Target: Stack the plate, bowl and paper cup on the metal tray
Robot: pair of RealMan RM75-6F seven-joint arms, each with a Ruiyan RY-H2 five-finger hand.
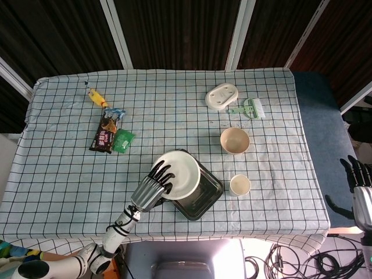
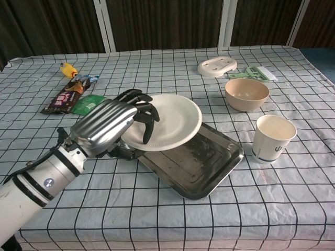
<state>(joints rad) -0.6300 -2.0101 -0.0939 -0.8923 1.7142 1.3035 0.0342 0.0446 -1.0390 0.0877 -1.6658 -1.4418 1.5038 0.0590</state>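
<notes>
Over the middle of the checked counter (image 1: 58,174), the robot's left hand (image 2: 112,125) holds the white plate (image 2: 170,120) by its near-left rim, dark fingers (image 2: 146,117) curled over the edge from above and the thumb under it. The plate hangs roughly level above the left part of the metal tray (image 2: 209,162); whether its underside touches the tray cannot be told from either view. From the head camera, the plate (image 1: 179,173) covers the tray's upper-left corner, leaving the lower-right part of the tray (image 1: 204,195) exposed.

To the right of the tray stands the paper cup (image 2: 273,137), upright and apart from it. Behind the cup sits the beige bowl (image 2: 247,94), also upright. Farther back lie a white oval dish (image 2: 216,66) and a pale green brush (image 2: 255,73) just beside it.

At the counter's left, a dark snack wrapper (image 2: 65,97), a green packet (image 2: 88,104) and a yellow item (image 2: 68,69) lie well apart from the tray.

The right hand (image 1: 361,192) shows at the head view's right edge, off the counter, its fingers spread and holding nothing.
</notes>
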